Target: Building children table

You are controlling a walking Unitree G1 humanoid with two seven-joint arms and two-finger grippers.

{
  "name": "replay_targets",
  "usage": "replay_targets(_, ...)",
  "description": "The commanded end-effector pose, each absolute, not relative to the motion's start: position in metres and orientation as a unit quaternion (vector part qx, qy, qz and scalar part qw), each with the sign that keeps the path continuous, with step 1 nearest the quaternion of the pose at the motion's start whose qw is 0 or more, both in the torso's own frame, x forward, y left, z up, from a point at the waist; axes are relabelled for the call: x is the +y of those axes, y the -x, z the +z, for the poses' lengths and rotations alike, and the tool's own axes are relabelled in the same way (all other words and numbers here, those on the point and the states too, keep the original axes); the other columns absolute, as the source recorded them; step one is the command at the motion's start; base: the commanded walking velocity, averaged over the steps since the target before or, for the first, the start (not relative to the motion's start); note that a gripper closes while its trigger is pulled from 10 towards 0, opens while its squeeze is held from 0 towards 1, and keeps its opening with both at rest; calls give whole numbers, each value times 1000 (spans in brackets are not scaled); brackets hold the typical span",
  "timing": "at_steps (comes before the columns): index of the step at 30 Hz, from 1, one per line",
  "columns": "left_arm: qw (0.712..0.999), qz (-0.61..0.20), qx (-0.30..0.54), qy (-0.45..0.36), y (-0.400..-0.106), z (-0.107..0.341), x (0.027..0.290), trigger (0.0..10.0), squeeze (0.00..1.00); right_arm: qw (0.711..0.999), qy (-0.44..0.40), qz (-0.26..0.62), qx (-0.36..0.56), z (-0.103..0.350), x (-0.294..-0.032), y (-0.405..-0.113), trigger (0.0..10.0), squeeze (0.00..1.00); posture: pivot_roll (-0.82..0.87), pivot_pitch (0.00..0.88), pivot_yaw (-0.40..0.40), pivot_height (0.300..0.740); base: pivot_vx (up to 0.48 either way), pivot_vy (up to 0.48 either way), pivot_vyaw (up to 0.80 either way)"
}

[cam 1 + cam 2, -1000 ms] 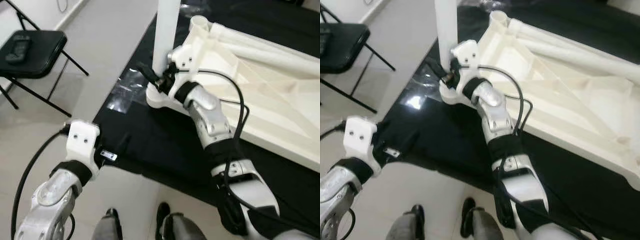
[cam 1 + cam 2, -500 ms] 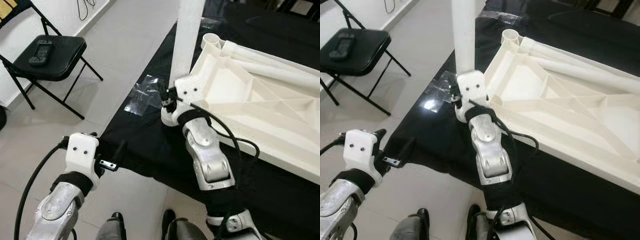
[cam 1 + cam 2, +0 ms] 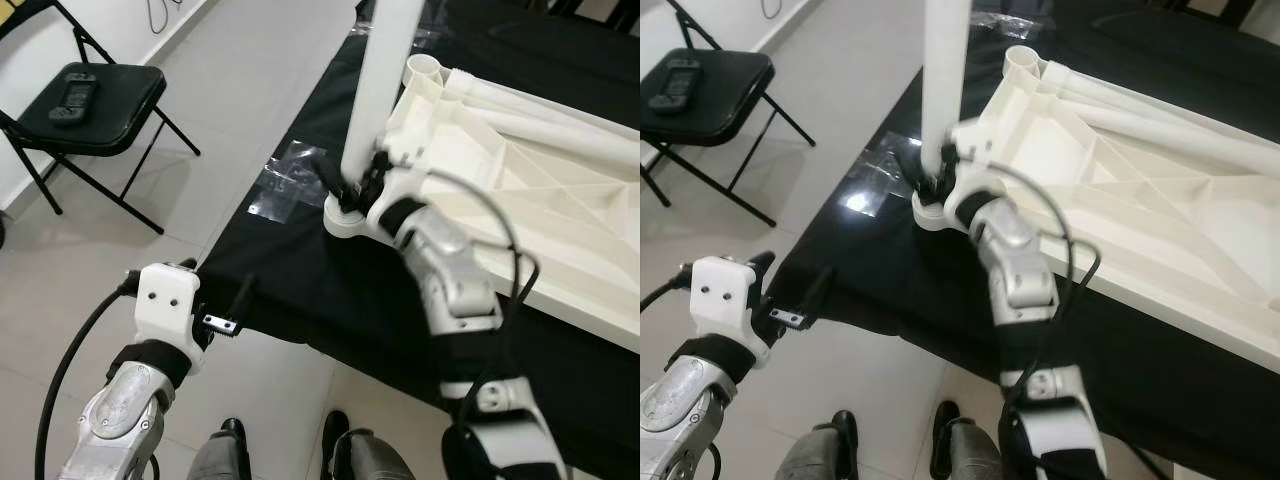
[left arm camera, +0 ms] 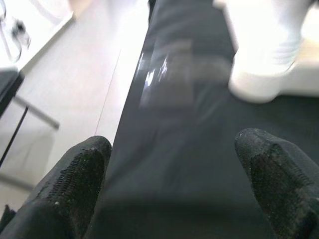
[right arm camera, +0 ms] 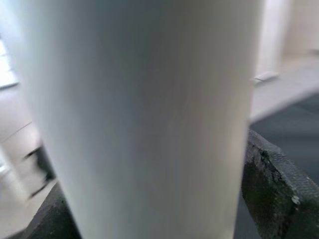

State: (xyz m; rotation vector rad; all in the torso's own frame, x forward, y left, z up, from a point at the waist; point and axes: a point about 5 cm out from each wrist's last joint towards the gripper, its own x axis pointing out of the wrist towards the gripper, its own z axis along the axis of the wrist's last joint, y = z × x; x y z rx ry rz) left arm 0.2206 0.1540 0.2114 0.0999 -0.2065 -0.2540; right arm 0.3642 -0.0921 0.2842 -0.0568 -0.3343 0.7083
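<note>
Your right gripper (image 3: 352, 186) clasped the white table leg (image 3: 378, 95) low at its base, the leg standing nearly upright in the upturned tabletop's (image 3: 520, 190) corner socket. Your left gripper (image 3: 228, 312) hovered spread wide at seven o'clock, well apart. A folding chair (image 3: 85, 95) stood at ten o'clock.
</note>
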Motion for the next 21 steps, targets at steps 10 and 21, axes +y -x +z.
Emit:
replay_targets(10, 963, -229, -120, -77, -201, 219, 135, 10000, 0, 829, 91, 535, -140, 284, -75, -371, 10000, 0, 185, 352, -109, 740, 0, 0, 0)
replay_targets(21, 932, -342, -83, -88, -183, 216, 125, 10000, 0, 784, 35, 613, -87, 259, -83, -376, 0, 0, 194, 347, -109, 740, 0, 0, 0)
